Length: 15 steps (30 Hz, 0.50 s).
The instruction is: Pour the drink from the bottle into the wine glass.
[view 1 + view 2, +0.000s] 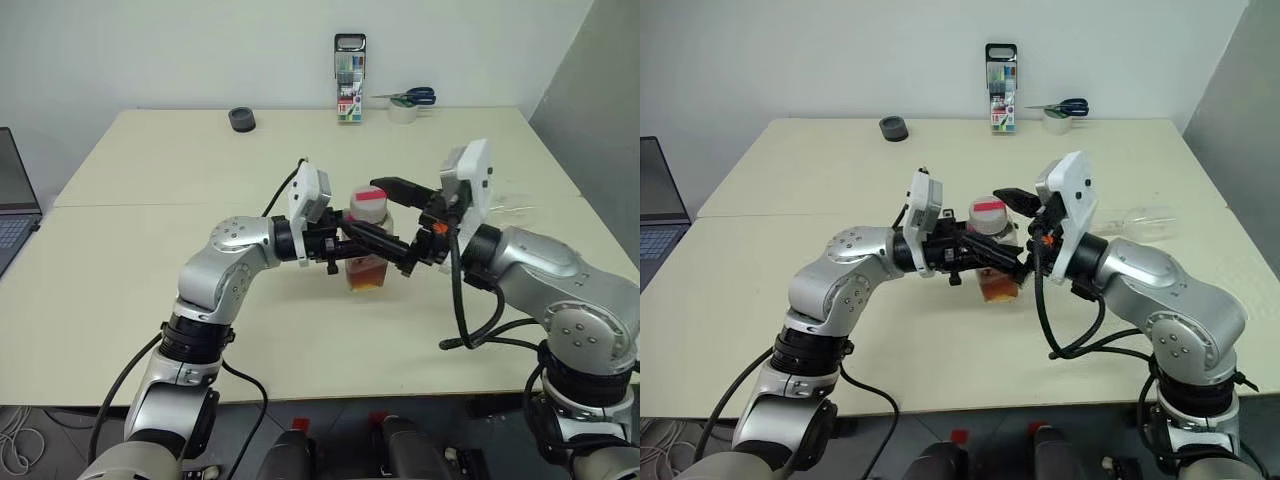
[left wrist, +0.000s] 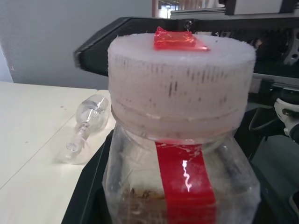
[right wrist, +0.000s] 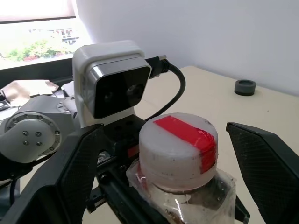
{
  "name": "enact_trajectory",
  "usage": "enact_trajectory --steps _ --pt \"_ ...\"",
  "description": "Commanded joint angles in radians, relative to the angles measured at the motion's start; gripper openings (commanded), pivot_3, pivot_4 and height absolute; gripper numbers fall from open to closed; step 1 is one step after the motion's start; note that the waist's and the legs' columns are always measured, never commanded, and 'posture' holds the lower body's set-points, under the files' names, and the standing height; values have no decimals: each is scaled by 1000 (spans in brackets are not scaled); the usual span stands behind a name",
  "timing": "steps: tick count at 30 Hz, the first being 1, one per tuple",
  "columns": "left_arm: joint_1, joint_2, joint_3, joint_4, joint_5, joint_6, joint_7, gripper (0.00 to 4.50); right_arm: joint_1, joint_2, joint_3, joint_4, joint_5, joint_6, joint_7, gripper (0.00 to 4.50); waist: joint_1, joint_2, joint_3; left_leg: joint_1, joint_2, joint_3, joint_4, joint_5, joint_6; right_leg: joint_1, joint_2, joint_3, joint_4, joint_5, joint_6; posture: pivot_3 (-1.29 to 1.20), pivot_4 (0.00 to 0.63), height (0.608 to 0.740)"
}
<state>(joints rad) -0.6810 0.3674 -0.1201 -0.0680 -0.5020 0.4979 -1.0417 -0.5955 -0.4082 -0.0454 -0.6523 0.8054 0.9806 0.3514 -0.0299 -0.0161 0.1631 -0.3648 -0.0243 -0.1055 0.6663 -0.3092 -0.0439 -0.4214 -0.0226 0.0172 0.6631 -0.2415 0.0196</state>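
Right wrist view | left tool (image 1: pixel 385 245) grips bottle (image 1: pixel 368 245) | right tool (image 3: pixel 163 154) gaping astride cap (image 3: pixel 180 147) — centre first, then clamp squarely.

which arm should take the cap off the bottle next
Right, probably. The left gripper is shut on the bottle, steadying it, while the right gripper stands open with a finger on each side of the cap, ready to close and twist.
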Motion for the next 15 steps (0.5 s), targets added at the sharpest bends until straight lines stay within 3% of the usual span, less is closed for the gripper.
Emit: enact_trajectory --steps 1,3,9,15 --pt "-34 7 8 -23 -5 -22 -13 1817 -17 8 1 -9 -13 -49 -5 4295 0 0 0 0 0 0 0 0 0 0 0 0 0 0 0 0 150 740" --pt "-35 10 8 -23 -5 -21 -14 1817 -15 5 1 -3 -11 -58 -1 3852 0 0 0 0 0 0 0 0 0 0 0 0 0 0 0 0 150 740" --pt "-34 13 13 -22 0 -24 -14 1817 -15 -1 8 12 -6 -81 15 1855 -1 0 0 0 0 0 0 0 0 0 0 0 0 0 0 0 150 740" --pt "-46 24 10 -30 -8 -22 -39 1817 -40 -13 0 67 67 -92 126 1862 -1 0 0 0 0 0 0 0 0 0 0 0 0 0 0 0 150 740"
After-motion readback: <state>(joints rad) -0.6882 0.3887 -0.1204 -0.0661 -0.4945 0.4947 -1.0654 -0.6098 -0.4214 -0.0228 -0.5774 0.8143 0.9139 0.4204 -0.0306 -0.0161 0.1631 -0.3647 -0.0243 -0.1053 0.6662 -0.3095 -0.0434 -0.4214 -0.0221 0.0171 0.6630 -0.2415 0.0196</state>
